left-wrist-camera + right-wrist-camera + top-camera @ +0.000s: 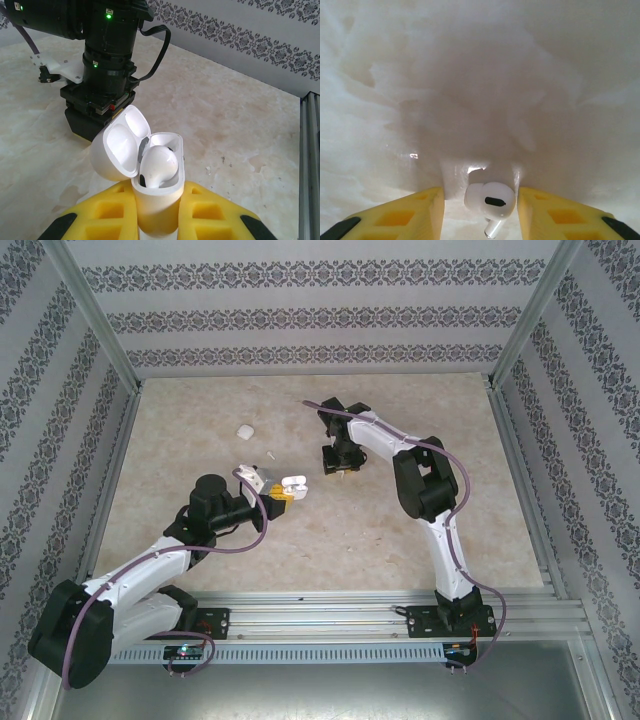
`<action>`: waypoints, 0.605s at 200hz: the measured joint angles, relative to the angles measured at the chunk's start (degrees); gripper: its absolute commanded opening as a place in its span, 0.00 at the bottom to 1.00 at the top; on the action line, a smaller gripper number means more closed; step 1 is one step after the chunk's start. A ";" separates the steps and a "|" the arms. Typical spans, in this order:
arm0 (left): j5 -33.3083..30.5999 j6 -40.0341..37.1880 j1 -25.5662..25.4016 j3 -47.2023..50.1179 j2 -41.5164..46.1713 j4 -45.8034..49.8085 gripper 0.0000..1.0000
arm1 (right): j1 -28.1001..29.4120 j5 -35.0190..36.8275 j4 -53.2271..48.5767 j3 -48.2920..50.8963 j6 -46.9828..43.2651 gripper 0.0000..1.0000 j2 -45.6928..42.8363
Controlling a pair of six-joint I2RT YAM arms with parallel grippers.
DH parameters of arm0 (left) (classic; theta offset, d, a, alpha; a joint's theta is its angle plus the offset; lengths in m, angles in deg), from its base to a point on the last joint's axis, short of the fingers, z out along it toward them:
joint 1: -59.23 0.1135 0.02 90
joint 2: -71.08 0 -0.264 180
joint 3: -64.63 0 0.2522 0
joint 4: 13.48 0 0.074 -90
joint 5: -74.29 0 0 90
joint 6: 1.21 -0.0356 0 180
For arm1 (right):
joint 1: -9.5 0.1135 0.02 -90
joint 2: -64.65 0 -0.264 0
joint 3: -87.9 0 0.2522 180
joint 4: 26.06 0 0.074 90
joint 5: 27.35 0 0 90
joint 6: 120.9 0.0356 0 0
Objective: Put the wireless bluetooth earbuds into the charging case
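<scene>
Our left gripper (157, 220) clamps the open charging case (156, 200), one earbud (159, 162) inside. Jaws apart, our right gripper (480, 200) straddles another earbud (492, 201), apparently unpinched.

Over the charging case (157, 200) the way down is open, but an earbud (159, 165) fills 1 of its 2 sockets and the raised lid (117, 147) walls 1 side. The right arm (102, 75) stands close behind the case, and the table (240, 125) beside the case has small white things on it.

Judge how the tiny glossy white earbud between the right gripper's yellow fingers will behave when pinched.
The tiny glossy white earbud looks smooth and rounded, so it may slip or squirt out of the right gripper. Its round bulb and short stem probably let it roll or pivot when nudged. Being so small, it is likely very light.
</scene>
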State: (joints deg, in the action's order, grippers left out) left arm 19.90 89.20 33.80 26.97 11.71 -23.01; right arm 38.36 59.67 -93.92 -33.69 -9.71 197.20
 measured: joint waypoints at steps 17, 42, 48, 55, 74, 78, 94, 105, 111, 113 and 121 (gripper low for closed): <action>0.20 -0.04 0.00 0.00 0.00 0.00 0.00 | 0.00 0.46 -0.17 0.00 -0.46 0.36 0.00; 0.35 -0.02 0.00 0.00 0.00 -0.02 0.00 | -0.02 0.72 -0.35 0.00 -0.68 0.33 0.00; 0.35 -0.02 0.00 0.00 0.00 -0.02 0.00 | -0.15 0.74 -0.39 0.00 -0.72 0.31 0.00; 0.35 -0.02 0.00 0.00 0.00 -0.04 0.00 | -0.15 0.79 -0.42 0.07 -0.94 0.27 0.00; 0.35 -0.02 0.00 0.00 -0.04 -0.09 0.00 | -0.26 0.70 -0.26 0.50 -1.70 0.24 -0.17; 0.35 0.00 0.00 0.00 -0.07 -0.09 0.00 | -0.26 0.70 -0.11 0.66 -1.79 0.24 -0.31; 0.46 0.00 0.00 0.00 -0.15 -0.09 0.00 | -0.24 0.66 0.68 1.79 -1.99 0.23 -0.98; 0.63 0.02 0.00 0.00 -0.15 -0.09 0.00 | -0.24 0.61 1.62 2.89 -2.10 0.22 -1.66; 0.76 0.02 0.00 0.00 -0.15 -0.09 0.00 | -0.24 0.61 2.10 3.41 -2.12 0.21 -1.99; 0.76 0.02 0.00 0.00 -0.15 -0.09 0.00 | -0.24 0.61 2.21 3.58 -2.12 0.20 -2.10; 0.79 0.04 0.00 0.00 -0.15 -0.09 0.00 | -0.24 0.42 2.56 4.26 -2.14 0.20 -2.51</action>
State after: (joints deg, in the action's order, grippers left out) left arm 20.69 89.24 33.80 26.97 11.55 -23.10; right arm 38.12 60.09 -91.37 -29.43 -11.85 194.69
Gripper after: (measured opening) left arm 0.165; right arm 0.210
